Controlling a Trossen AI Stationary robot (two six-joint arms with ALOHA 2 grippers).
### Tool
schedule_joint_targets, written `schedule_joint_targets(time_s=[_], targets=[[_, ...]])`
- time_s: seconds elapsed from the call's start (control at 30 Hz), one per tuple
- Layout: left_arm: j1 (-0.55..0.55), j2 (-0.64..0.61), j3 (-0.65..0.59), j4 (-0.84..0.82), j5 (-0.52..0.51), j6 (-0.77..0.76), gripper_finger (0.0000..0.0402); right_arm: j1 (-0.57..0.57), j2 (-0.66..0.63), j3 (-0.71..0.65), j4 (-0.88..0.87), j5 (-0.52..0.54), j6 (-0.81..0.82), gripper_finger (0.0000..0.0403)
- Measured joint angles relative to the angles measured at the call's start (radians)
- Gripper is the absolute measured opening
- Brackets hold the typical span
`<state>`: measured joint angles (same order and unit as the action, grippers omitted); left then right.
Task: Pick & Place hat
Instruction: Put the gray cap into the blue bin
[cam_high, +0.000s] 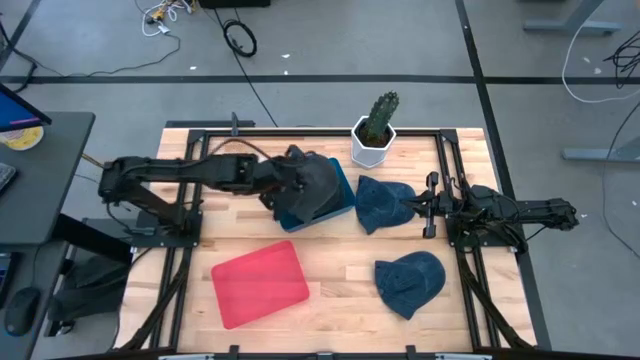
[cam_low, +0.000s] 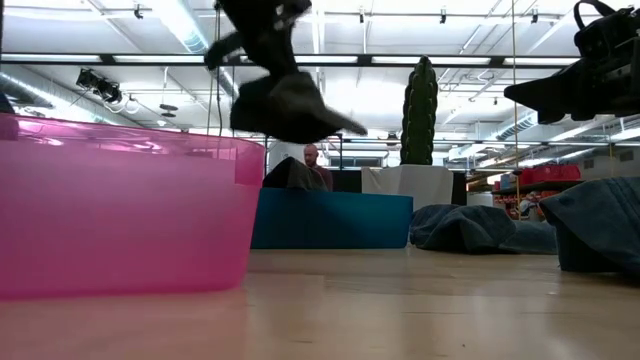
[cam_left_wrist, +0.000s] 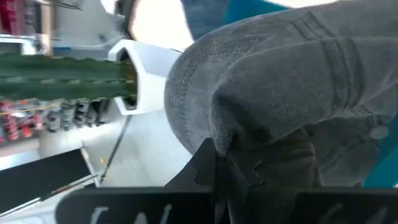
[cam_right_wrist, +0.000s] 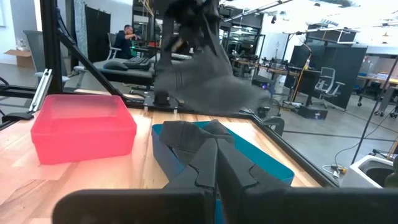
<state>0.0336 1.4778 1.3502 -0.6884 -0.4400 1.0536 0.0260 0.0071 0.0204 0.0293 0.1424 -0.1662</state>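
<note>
Currently left gripper (cam_high: 290, 185) is clamped on the grey hat (cam_high: 318, 180), hanging it above the blue bin (cam_high: 340, 205), likely for drop-in. Right gripper (cam_high: 432, 205) waits closed, empty.

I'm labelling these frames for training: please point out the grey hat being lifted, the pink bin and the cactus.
grey hat (cam_low: 285, 105): low view, on its crown, hanging above the blue bin.
pink bin (cam_high: 262, 283): high view, on its bare floor.
cactus (cam_high: 380, 117): high view, on its green stem above the white pot.
</note>
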Motion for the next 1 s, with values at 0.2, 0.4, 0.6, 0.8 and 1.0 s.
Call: schedule_joint_targets(time_s=[0.2,0.4,0.6,0.8,1.0], targets=[[0.039,0.131,0.000,0.012,0.012,0.040,0.0009,0.000,0.000,0.000,0.000,0.000,0.000,0.0008],[0.049,0.237,0.000,0.059,0.057,0.035,0.0009,0.000,0.000,0.000,0.000,0.000,0.000,0.0008],[0.054,0.338,0.000,0.076,0.057,0.032,0.0009,0.000,0.000,0.000,0.000,0.000,0.000,0.0008],[0.066,0.398,0.002,0.067,0.053,0.025,0.0009,0.000,0.000,0.000,0.000,0.000,0.000,0.0008],[0.066,0.405,0.000,0.060,0.066,-0.054,0.0018,0.000,0.000,0.000,0.000,0.000,0.000,0.0008]])
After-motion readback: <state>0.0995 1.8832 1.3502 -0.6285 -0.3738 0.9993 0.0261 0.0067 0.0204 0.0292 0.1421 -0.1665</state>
